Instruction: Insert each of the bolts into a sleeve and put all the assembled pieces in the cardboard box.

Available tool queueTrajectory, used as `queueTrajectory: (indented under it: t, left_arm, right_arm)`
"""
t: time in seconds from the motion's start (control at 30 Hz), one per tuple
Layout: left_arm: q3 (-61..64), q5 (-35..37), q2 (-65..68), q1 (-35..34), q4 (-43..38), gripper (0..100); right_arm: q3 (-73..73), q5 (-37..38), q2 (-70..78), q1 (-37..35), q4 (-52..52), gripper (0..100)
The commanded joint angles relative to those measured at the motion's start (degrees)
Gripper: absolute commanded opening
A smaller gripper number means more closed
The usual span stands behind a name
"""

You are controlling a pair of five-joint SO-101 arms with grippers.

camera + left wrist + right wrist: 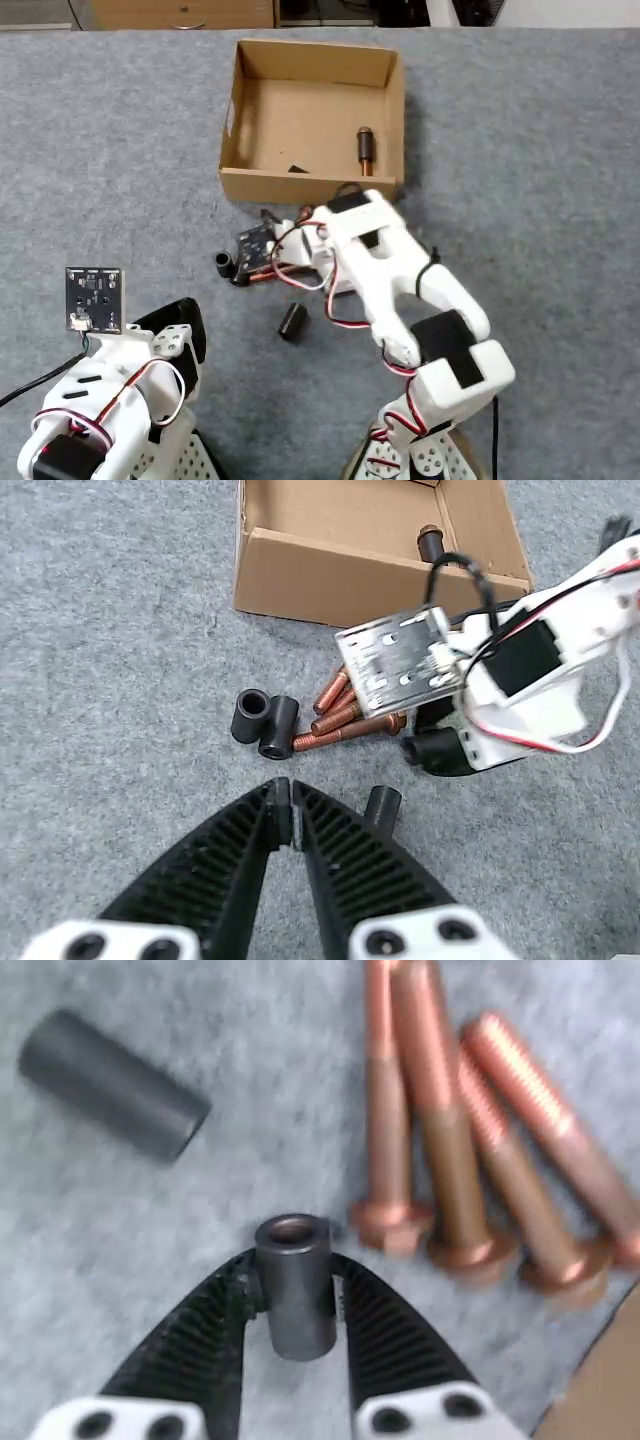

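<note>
My right gripper (295, 1272) is shut on a black sleeve (296, 1305), held on end over the grey mat. Several copper bolts (440, 1150) lie side by side just beyond it, and another sleeve (110, 1085) lies flat to one side. In the high view that arm stretches toward the front wall of the cardboard box (300, 185). One assembled piece (365, 145) lies inside the box. My left gripper (290, 802) is shut with nothing in it, raised at the near left of the table. Ahead of it are two sleeves (262, 720), the bolts (350, 715) and a lone sleeve (380, 808).
The right arm's wrist camera board (255, 245) overhangs the bolts. A loose sleeve (292, 320) lies between the two arms. Grey carpet (540, 180) covers the table, with open room left and right of the box.
</note>
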Motion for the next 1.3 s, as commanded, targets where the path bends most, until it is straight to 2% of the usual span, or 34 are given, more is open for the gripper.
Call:
queueTrajectory:
  t: [0.0, 0.07, 0.23, 0.5, 0.7, 1.03, 1.17, 1.27]
  left_arm:
    - [-0.4, 0.3, -0.3, -0.4, -1.1, 2]
    - [-0.4, 0.3, -0.2, -0.4, -1.1, 2]
    - [-0.6, 1.7, -0.2, -0.4, -1.1, 2]
    - [-1.0, 3.4, -0.1, -0.4, -1.1, 2]
    - [-5.0, 3.4, 4.4, -0.4, -3.7, 2]
    - [-19.5, 3.3, 29.3, -0.4, -6.6, 2]
    - [-25.4, 2.5, 37.5, -0.4, -6.2, 2]
    - [-28.7, -2.1, 42.9, -0.4, -6.2, 2]
  right_arm:
    - [-4.3, 0.6, -8.2, 2.9, 4.3, 0.2]
    - [-5.7, 0.0, -12.3, 4.2, 5.9, 0.2]
    - [-8.2, -8.6, -22.5, 6.1, 7.8, 0.2]
    - [-15.4, -30.7, -40.5, 6.5, 7.7, 0.2]
    - [-23.7, -49.2, -48.5, 15.4, 7.8, 0.2]
    - [-32.4, -71.4, -53.1, 32.4, 16.8, 0.2]
    - [-36.3, -75.7, -53.8, 38.1, 21.5, 0.2]
    - [-37.2, -75.7, -53.8, 41.0, 25.1, 0.2]
